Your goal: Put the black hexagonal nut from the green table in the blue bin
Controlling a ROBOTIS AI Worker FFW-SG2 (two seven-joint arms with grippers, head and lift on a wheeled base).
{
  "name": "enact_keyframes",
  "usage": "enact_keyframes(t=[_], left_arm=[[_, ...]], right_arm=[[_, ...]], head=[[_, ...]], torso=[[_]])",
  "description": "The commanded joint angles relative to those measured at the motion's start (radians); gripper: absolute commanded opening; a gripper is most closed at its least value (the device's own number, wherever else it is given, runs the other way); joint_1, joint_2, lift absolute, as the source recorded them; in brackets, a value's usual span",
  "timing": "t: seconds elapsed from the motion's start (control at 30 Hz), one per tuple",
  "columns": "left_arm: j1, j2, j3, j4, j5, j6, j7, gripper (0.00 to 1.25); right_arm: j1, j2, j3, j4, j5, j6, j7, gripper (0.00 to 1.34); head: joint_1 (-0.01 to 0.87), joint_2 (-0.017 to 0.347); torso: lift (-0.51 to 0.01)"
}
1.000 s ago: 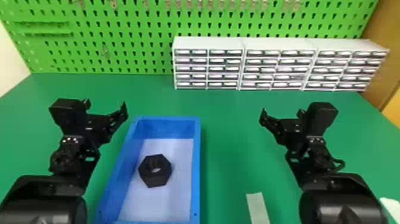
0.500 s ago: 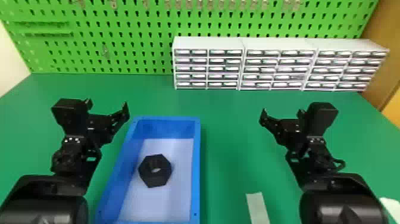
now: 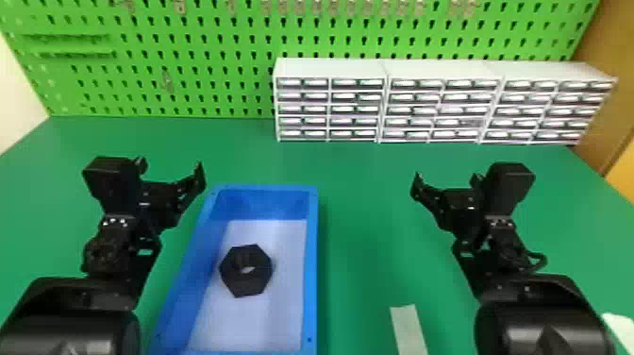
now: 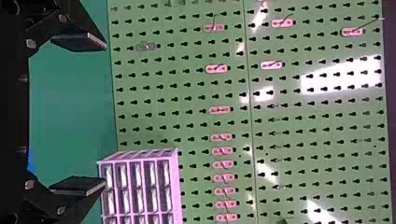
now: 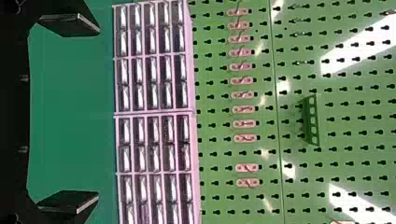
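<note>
The black hexagonal nut (image 3: 246, 270) lies flat on the pale floor of the blue bin (image 3: 310, 269), in the head view. Left of the bin, above the table, is my left gripper (image 3: 171, 166), near the bin's far left corner and apart from the nut. My right gripper (image 3: 446, 179) is parked over the green table right of the bin. In the left wrist view the left gripper (image 4: 78, 114) has its fingers wide apart with nothing between them. The right gripper (image 5: 69, 114) stands equally wide and holds nothing in the right wrist view.
White drawer cabinets (image 3: 387, 101) stand at the back of the green table (image 3: 368, 212), before a green pegboard (image 3: 188, 61). A pale strip (image 3: 408, 330) lies on the table near the front, between the bin and the right arm. A white object (image 3: 621, 330) is at the right edge.
My left gripper has shifted very slightly to the right over the last second. The nut, the bin and the right arm look unchanged.
</note>
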Motion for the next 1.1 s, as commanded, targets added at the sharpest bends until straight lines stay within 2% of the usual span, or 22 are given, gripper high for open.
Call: enact_keyframes(t=[0.0,1.07], left_arm=[[0.0,0.0,-0.001,0.0,-0.001,0.0,0.0,1.0],[0.0,0.0,-0.008,0.0,0.004,0.0,0.0,1.0]], right_arm=[[0.0,0.0,-0.001,0.0,-0.001,0.0,0.0,1.27],[-0.002,0.003,0.001,0.0,-0.004,0.0,0.0,1.27]], head=[[0.686,0.052],[0.686,0.052]], torso=[[-0.097],[-0.097]])
